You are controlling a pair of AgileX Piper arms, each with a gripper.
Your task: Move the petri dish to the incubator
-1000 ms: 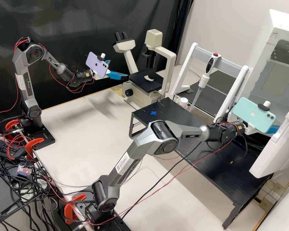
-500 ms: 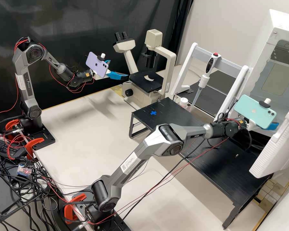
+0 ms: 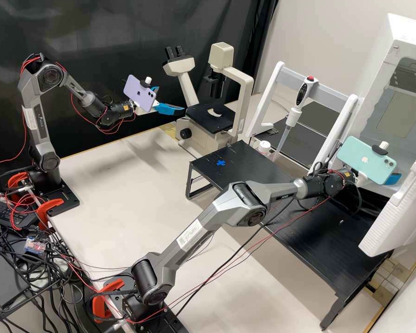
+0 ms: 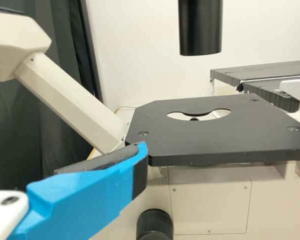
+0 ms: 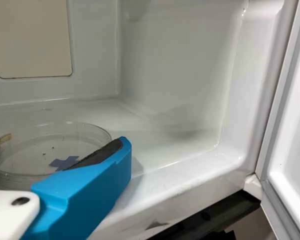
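In the high view, my right gripper [image 3: 394,179] is at the mouth of the incubator [image 3: 372,95]. The right wrist view shows the clear petri dish [image 5: 27,155] within the incubator [image 5: 177,70], low over its floor; whether it touches the floor I cannot tell. My right gripper [image 5: 58,140] is shut on the dish, which sits between its two blue fingers. Across the bench, my left gripper [image 3: 171,99] stands open and holds nothing, beside the microscope stage [image 3: 211,121]. In the left wrist view, the left gripper [image 4: 97,187] has one finger near the stage's corner.
The incubator door [image 3: 397,208] hangs open beside the right gripper, and its frame [image 5: 285,110] is close. A black raised shelf [image 3: 309,231] runs below. A pipette [image 3: 293,115] on a white stand and a small white bottle [image 3: 264,147] are behind it.
My right arm has stretched forward and its gripper has shifted forward and slightly down at the incubator, mostly in the first half second. The left arm has kept still.
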